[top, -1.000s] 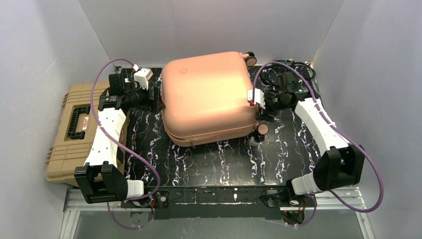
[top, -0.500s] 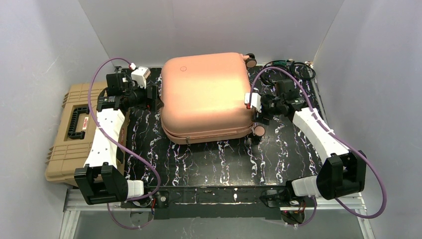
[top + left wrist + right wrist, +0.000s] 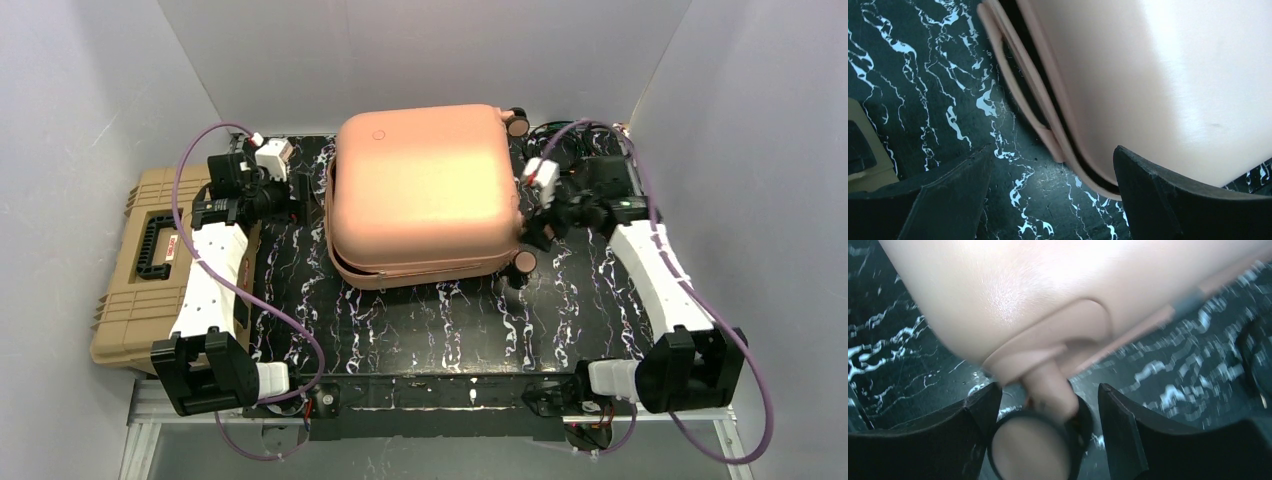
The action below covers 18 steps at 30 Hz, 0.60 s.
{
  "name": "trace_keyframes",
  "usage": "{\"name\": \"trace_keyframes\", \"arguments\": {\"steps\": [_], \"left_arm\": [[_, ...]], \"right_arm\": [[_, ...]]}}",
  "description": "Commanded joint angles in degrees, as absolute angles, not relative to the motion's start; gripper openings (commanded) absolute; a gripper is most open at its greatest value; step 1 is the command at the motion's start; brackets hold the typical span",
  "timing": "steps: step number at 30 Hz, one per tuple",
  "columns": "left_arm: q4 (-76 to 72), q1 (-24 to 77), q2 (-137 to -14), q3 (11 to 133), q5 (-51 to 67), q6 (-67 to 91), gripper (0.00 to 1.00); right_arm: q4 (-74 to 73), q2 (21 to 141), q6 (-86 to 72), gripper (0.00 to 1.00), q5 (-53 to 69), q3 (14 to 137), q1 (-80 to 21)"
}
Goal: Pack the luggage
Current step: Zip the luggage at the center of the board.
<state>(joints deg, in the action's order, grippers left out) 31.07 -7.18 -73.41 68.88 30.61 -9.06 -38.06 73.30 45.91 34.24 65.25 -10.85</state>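
The luggage (image 3: 425, 190), a peach-pink hard-shell suitcase, lies flat on the far middle of the black, white-veined bench (image 3: 430, 330). Its broad shell faces up and a small round logo (image 3: 378, 134) sits near its far-left corner. The two shells rest one on the other, but the left wrist view shows a dark gap along the seam, so the case appears lowered rather than fastened. Its contents are hidden and no loose items to pack are visible, so the filling looks finished. What seems left is to press the shells together and close the seam. Two small wheels, one far (image 3: 517, 122) and one near (image 3: 522, 262), stick out on the robot's right side. From this the wheel end is judged to point right, with the long axis running left to right across the bench, turned slightly. From above the outline looks almost square. The left tool (image 3: 1050, 155) hovers just beside the case's left edge with its fingers spread wide, grasping nothing. The right tool (image 3: 1048, 390) is also released, its fingers standing apart on either side of the near wheel with a little space showing. A tan toolbox (image 3: 135, 270) sits off the bench's left edge, and dark cables (image 3: 600, 140) lie at the far right.
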Motion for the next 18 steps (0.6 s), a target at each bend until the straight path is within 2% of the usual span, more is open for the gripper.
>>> {"name": "trace_keyframes", "arguments": {"steps": [1, 3, 8, 15, 18], "left_arm": [[30.0, -9.7, -72.7, 68.3, 33.0, -6.1, 0.88], [29.7, -9.9, -72.8, 68.3, 33.1, -5.9, 0.88], [29.5, -9.9, -72.6, 68.5, 33.7, -5.1, 0.88], [28.7, -9.9, -73.2, 68.1, 32.7, -5.9, 0.88], [28.0, -9.9, -75.4, 69.6, 28.8, -4.7, 0.88]], "right_arm": [[-31.5, 63.6, 34.1, 0.81, 46.8, 69.3, 5.5], [-33.2, 63.3, 34.5, 0.85, 52.5, 68.5, 8.8], [-35.3, 65.0, 36.5, 0.97, 54.7, 68.1, 12.7], [-45.6, 64.5, 55.2, 0.97, 60.3, 58.8, 19.2], [-46.3, 64.4, 59.8, 0.98, 61.0, 61.2, 19.2]]}}
